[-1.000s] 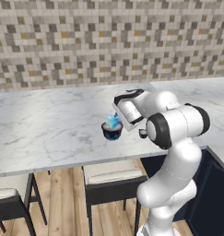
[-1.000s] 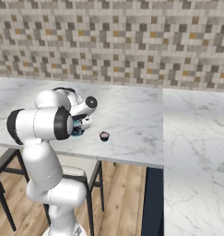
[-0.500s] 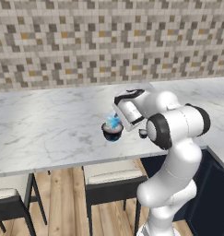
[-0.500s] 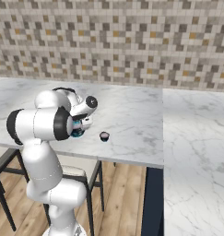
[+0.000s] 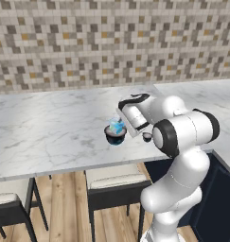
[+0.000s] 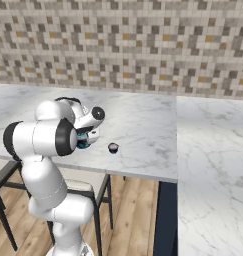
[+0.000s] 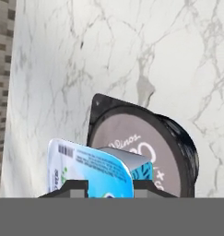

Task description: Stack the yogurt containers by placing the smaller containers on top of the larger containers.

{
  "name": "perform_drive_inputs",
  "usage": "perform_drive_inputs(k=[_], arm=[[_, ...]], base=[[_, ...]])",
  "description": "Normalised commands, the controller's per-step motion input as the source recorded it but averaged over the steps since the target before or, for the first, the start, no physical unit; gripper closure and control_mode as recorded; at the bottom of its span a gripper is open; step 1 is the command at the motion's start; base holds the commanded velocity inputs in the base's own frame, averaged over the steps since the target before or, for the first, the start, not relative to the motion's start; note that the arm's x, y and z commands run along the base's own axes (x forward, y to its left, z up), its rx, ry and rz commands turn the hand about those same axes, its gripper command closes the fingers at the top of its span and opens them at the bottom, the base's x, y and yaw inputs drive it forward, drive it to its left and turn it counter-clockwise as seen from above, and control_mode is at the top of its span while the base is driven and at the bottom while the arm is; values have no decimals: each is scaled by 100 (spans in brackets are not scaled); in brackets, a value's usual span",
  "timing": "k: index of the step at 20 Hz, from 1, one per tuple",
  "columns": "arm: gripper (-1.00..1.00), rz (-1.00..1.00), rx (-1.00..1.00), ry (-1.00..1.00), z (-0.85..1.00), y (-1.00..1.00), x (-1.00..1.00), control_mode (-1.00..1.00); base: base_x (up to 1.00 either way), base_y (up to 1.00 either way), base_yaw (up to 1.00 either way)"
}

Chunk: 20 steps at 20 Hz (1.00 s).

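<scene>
The light-blue container (image 7: 92, 168) is sitting on the pale top of the wide dark tub (image 7: 171, 152), a little toward one side of the lid and not in its middle, so the first part of the stacking is looking done, or nearly done. In the hand view the two dark tips of the tool (image 7: 106, 188) are standing on both sides of the blue container, very close to it, but I cannot tell if they are pressing on it or are a little apart from it. In the left base view the same pair, the tub (image 5: 115, 136) with the blue container (image 5: 117, 125) on it, is standing near the front edge of the bench (image 5: 50, 127), just beside the robot's hand. The tiny dark cup (image 6: 113, 148) is waiting alone on the marble, a little apart from the tub, toward the corner of the bench; I am judging that it is the part which is left, because it is not yet on any other container. The bench is a white marble with grey veins, and it is turning at a corner to the right. Behind it a mosaic wall (image 5: 88, 42) of small beige, grey and orange tiles is running. Under the bench, stools with pale seats (image 5: 114, 178) are standing on a wooden floor (image 6: 138, 210).
</scene>
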Motion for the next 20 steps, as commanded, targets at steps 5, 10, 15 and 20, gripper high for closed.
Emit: perform_drive_inputs(k=[5,10,15,20], arm=[[100,0,0,0,-15,0,0,-100],[100,0,0,1,-19,0,0,-100],[-100,0,0,4,-16,4,0,-100],[-100,0,0,4,-1,4,0,-100]], base=[[0,0,0],[0,0,0],[0,0,0],[0,0,0]])
